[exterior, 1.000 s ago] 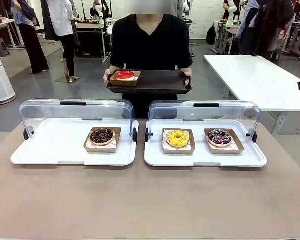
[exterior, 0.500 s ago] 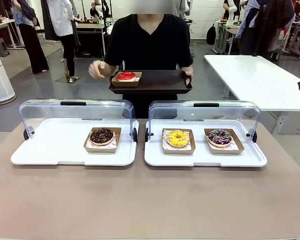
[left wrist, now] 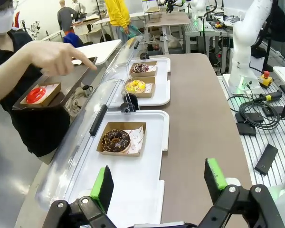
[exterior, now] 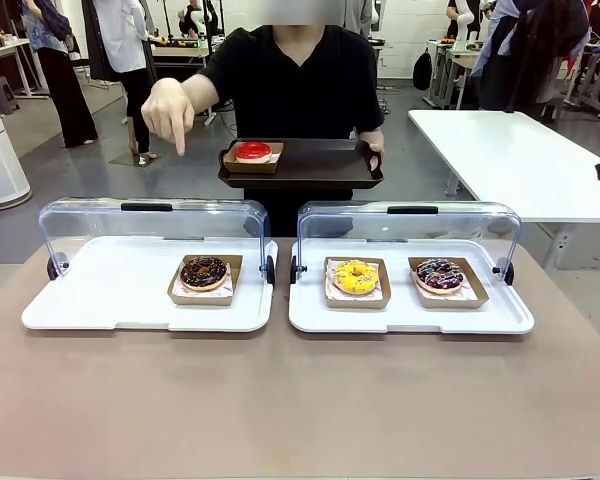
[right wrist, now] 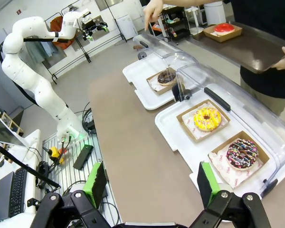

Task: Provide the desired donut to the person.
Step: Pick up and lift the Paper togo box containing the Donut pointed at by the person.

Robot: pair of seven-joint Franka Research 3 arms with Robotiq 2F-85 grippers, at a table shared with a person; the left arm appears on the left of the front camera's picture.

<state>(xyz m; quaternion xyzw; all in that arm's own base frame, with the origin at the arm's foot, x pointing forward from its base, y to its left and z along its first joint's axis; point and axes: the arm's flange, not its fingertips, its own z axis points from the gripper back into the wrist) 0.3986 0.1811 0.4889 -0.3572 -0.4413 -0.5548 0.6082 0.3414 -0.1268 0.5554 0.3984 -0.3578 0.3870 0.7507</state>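
Note:
The person [exterior: 298,85] stands at the far side holding a dark tray [exterior: 320,165] with one hand; a red donut [exterior: 252,151] sits on it in a cardboard tray. The person's other hand [exterior: 168,112] is raised, its forefinger pointing down over the left display case. A chocolate donut [exterior: 204,272] [left wrist: 116,141] lies in that case. A yellow donut [exterior: 355,277] [right wrist: 206,118] and a dark sprinkled donut [exterior: 439,275] [right wrist: 241,153] lie in the right case. My left gripper [left wrist: 159,183] hovers open short of the chocolate donut. My right gripper [right wrist: 151,185] hangs open above the table.
Both white cases [exterior: 100,300] [exterior: 500,318] have their clear lids [exterior: 150,225] [exterior: 410,228] swung up at the back. Bare brown table [exterior: 300,410] lies in front of them. My left arm [right wrist: 33,76] stands beside the table in the right wrist view.
The person's hand has let go of the tray's edge, risen and moved out over the left case, now pointing down. The tray stays held by the other hand.

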